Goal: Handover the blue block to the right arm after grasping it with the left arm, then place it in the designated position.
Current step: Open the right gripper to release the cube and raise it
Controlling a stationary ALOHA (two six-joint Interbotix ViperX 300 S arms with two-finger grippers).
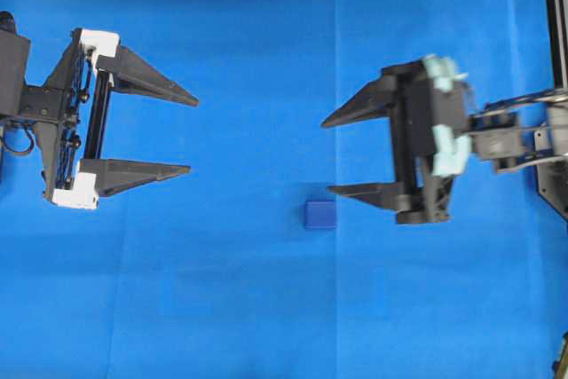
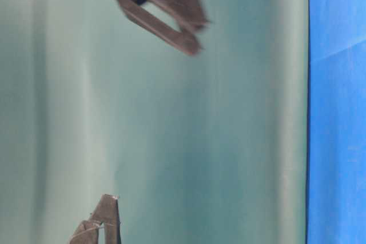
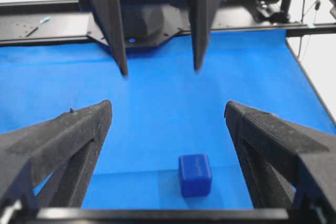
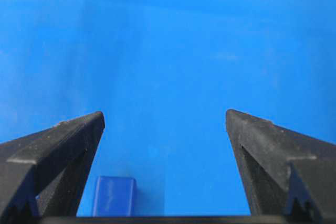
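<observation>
We find no lettering, label, brand mark or number that can be read in any view; no surface carries a sign we can make out.

The overhead cam is looking straight down on the blue cloth (image 1: 222, 308), catching both arms facing each other, while the table-level one is sitting turned sideways, staring mostly at a green backdrop (image 2: 171, 141) with just a strip of cloth at its right edge. Each wrist cam is peering out close between its own fingers, and they're both sharing the blue block (image 3: 195, 174) with the overhead, the left one also facing the right gripper (image 3: 160, 69)
</observation>
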